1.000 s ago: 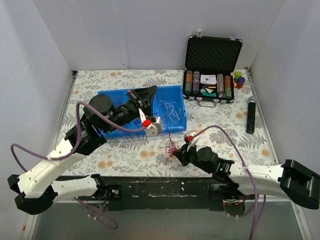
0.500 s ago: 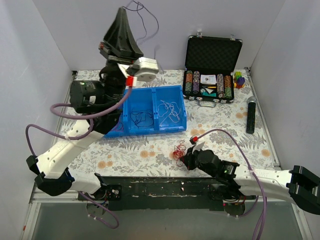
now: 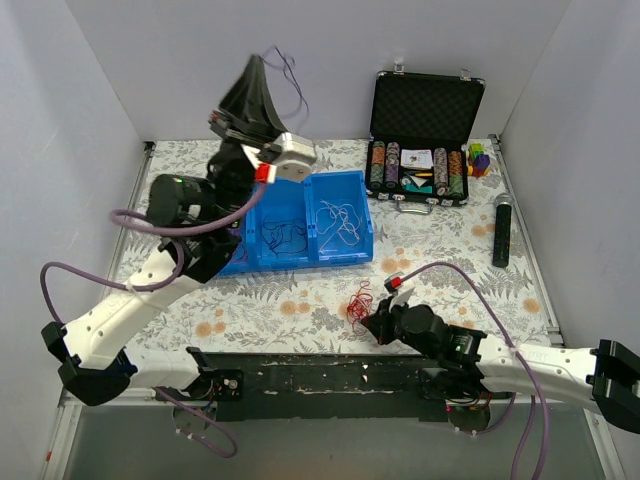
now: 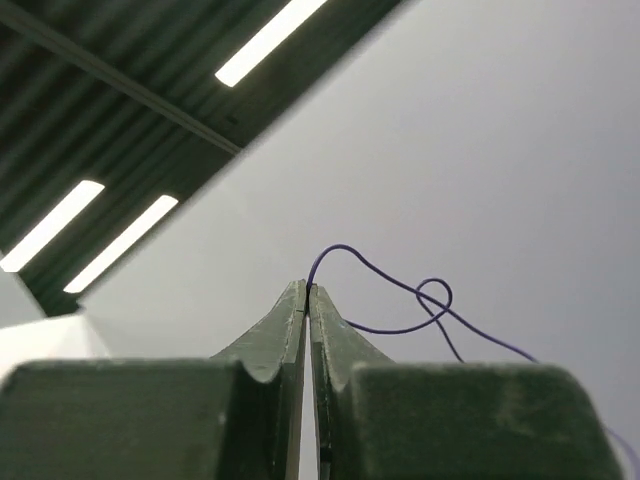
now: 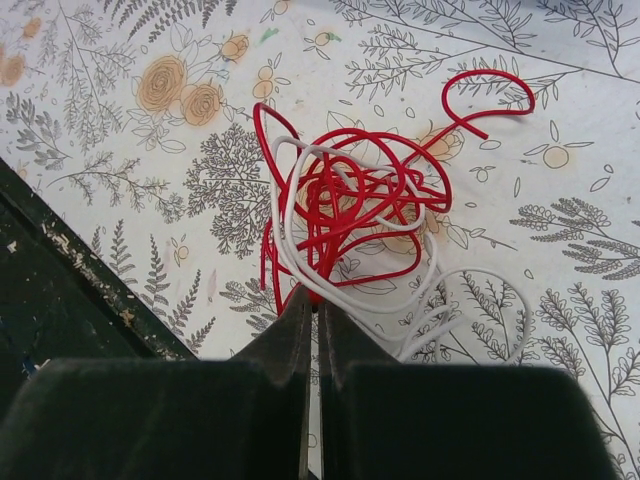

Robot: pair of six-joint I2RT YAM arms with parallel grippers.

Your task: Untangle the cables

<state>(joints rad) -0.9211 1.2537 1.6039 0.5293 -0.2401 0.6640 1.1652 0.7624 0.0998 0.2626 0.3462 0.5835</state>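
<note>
Red-and-white cable tangle [image 5: 345, 195] lies on the floral table [image 3: 450, 250] near its front edge, right gripper [image 5: 312, 300] pinched shut on it; left gripper [image 4: 307, 290], raised high, clamps one purple wire [image 4: 376, 268]; likely risk: the hair-thin wire slips out, or pulling tightens the knot.

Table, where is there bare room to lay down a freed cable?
Bare cloth lies between the blue bin and the black cylinder, and between the bin and the near edge, left of the red tangle. It is crowded at the chip case and where the right gripper pinches the tangle.
</note>
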